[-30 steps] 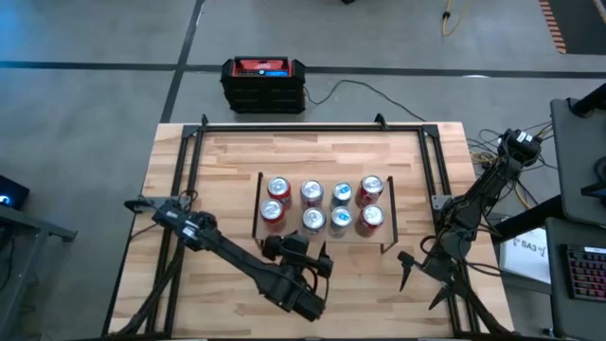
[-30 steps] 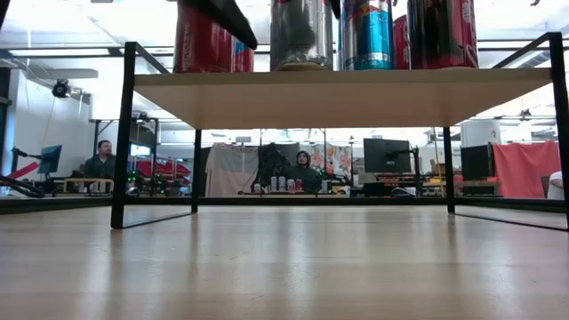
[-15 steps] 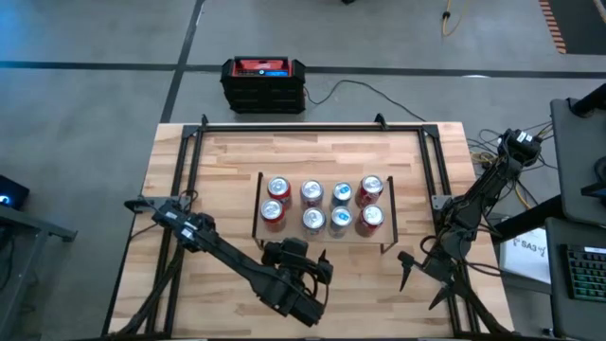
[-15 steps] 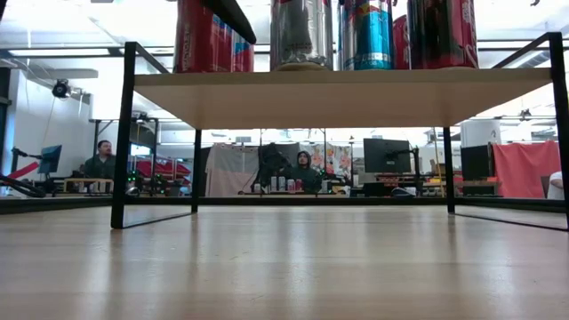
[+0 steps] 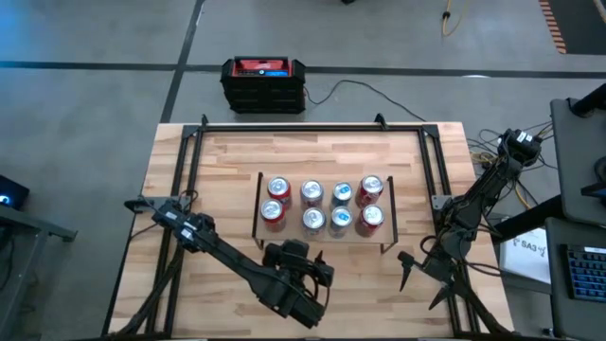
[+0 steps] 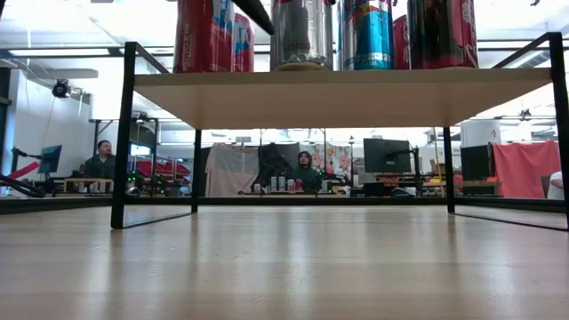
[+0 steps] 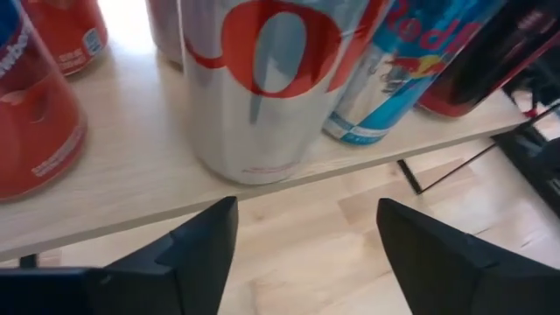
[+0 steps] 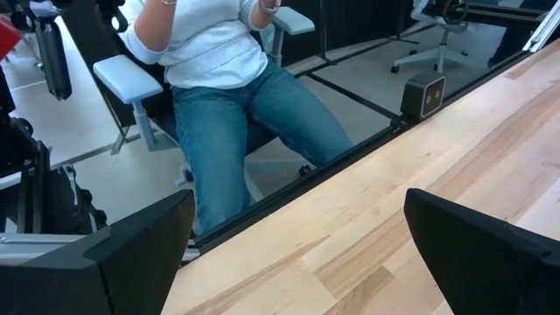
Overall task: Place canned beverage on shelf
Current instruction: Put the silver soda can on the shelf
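The shelf (image 5: pixel 325 234) stands mid-table on black legs; its board also shows in the low view (image 6: pixel 338 93). Several cans stand upright on it in two rows: red, silver and blue. My left gripper (image 5: pixel 301 248) is open and empty just off the shelf's near edge. It faces a silver can with red letters (image 7: pixel 262 79) in the near row (image 5: pixel 313 219), and its fingers (image 7: pixel 206 241) stand short of that can. My right gripper (image 5: pixel 405 273) is open and empty over the table near the right edge, as its wrist view (image 8: pixel 297 236) shows.
Black frame rails (image 5: pixel 312 128) run along the table's far, left and right sides. A black and red box (image 5: pixel 263 83) sits on the floor beyond the far edge. A person (image 8: pixel 227 79) sits on a chair beside the table. Bare wood lies near the shelf (image 5: pixel 350 284).
My left gripper has drawn back a little from the cans on the shelf. In the low view less of its dark finger stands in front of the red can at the shelf's left end. The cans have kept still.
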Robot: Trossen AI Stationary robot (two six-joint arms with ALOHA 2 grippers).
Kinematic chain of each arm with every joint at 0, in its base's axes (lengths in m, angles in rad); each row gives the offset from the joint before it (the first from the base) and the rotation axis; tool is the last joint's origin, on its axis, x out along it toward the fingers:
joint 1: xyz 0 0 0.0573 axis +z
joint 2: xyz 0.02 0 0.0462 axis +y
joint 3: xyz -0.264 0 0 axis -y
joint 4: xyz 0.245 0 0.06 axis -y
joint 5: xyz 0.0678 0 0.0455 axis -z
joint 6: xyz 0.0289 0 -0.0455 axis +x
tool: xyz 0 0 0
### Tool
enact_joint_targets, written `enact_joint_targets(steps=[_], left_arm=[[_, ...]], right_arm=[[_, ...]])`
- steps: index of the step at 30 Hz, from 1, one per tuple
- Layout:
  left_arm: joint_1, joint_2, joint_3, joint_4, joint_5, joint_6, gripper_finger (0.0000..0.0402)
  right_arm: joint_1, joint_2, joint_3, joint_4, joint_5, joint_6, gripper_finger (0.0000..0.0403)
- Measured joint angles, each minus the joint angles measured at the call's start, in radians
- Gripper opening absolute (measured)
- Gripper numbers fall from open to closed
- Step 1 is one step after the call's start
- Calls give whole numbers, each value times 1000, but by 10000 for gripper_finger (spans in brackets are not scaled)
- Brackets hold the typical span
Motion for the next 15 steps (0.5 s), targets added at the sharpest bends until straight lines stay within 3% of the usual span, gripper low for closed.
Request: enact_joint_targets(steps=[15], left_arm=[[8,0,0,103,-91,97,188]], right_arm=[[0,0,0,0,0,0,400]])
